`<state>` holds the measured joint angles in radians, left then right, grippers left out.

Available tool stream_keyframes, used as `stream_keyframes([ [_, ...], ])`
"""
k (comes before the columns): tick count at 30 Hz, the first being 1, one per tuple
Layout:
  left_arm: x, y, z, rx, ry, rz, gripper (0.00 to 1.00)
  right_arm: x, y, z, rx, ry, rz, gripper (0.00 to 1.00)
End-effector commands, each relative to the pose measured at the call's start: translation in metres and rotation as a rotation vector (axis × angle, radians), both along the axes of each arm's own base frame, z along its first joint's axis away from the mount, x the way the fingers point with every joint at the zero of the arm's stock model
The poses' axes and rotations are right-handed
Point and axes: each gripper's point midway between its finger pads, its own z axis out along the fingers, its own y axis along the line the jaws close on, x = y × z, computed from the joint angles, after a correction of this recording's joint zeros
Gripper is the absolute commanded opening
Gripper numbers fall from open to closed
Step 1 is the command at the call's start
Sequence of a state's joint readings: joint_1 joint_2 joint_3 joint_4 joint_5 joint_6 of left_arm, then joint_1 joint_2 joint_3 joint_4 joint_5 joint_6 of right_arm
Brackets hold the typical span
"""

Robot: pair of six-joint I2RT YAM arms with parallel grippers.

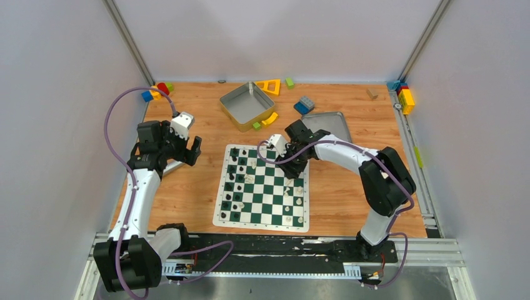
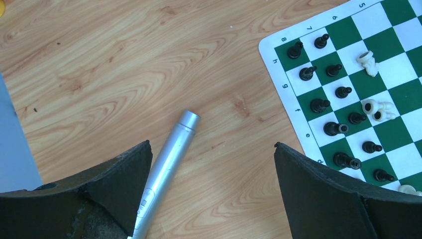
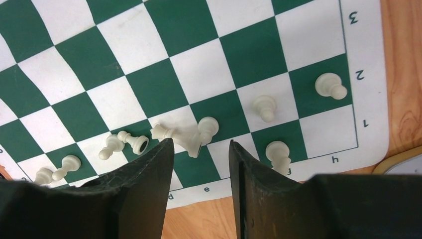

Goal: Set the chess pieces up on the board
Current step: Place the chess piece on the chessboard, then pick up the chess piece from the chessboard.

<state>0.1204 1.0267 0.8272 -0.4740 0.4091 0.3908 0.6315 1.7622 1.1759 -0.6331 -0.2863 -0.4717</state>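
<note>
Placement of cream chess pieces (image 3: 263,107) on the board (image 1: 267,199), laid mid-way across the bench (image 1: 187,187), is judged in hand: jaws of the right gripper (image 3: 200,144) are parted over a toppled piece (image 3: 179,135) to be righted next, while those of the left gripper (image 2: 211,145) are spread empty.

The board (image 1: 259,223) lies on the table (image 1: 187,194), chess pieces (image 2: 320,105) lining its left side and others, some apparently toppled, along its right, with a tube (image 2: 166,164) to its left and a tray (image 1: 247,103) beyond its far edge.
</note>
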Motion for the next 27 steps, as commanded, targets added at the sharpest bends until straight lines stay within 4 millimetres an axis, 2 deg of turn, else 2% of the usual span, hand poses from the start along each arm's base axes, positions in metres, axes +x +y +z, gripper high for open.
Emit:
stream_keyframes([
  [1, 0.003, 0.002, 0.010, 0.000, -0.043, 0.004, 1.00, -0.005, -0.003, 0.002, 0.011, 0.007, -0.013, 0.46],
  [14, 0.003, 0.002, 0.010, 0.001, -0.043, 0.004, 1.00, -0.012, -0.005, -0.012, 0.001, 0.056, -0.001, 0.33],
  [27, 0.003, 0.002, 0.010, 0.002, -0.044, 0.004, 1.00, -0.012, -0.004, -0.022, -0.010, 0.074, 0.009, 0.26],
])
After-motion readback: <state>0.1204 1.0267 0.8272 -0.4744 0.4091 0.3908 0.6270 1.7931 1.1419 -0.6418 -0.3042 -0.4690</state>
